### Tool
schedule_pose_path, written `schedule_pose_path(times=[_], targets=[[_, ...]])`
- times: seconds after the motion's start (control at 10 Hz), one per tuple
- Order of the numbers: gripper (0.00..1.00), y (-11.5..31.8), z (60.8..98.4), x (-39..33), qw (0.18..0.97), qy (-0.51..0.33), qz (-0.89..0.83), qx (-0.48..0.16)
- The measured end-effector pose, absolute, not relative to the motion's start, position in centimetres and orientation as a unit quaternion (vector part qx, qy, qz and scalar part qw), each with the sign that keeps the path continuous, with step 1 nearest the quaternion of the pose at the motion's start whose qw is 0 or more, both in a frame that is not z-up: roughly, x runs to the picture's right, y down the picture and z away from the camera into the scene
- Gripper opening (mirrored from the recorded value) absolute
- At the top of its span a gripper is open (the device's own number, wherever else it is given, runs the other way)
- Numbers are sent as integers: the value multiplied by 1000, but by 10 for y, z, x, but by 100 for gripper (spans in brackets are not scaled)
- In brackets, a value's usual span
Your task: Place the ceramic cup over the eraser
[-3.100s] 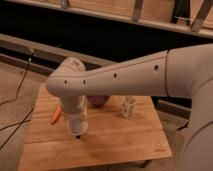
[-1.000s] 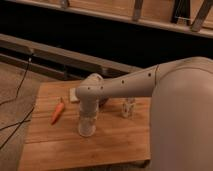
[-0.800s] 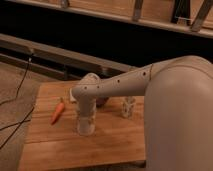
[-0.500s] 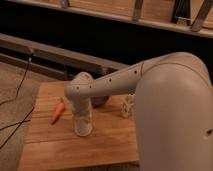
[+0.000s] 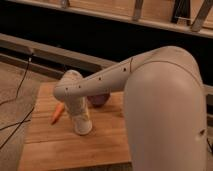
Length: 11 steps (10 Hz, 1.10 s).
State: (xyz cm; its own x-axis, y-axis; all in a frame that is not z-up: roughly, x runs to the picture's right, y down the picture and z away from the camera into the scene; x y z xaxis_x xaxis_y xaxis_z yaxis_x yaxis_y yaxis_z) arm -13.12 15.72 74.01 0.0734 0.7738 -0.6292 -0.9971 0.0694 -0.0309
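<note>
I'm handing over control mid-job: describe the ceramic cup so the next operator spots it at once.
Start at the wooden table and follow the white arm to its tool near the left-centre. The ceramic cup is the plain white cup standing under it, right of the orange carrot and in front of the dark bowl.

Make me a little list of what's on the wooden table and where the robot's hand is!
table: wooden table
ceramic cup: white ceramic cup, left-centre of the table, at the end of the arm
gripper: gripper, just above the cup, mostly hidden by the arm
carrot: orange carrot, lying left of the cup, apart from it
bowl: dark bowl, behind the cup, partly hidden by the arm
eraser: not visible
</note>
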Motion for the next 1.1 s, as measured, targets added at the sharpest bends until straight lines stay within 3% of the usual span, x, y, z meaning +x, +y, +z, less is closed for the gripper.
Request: schedule_pose_path(times=[1.1], targets=[[80,141,723,-132,686,213,655,-234]])
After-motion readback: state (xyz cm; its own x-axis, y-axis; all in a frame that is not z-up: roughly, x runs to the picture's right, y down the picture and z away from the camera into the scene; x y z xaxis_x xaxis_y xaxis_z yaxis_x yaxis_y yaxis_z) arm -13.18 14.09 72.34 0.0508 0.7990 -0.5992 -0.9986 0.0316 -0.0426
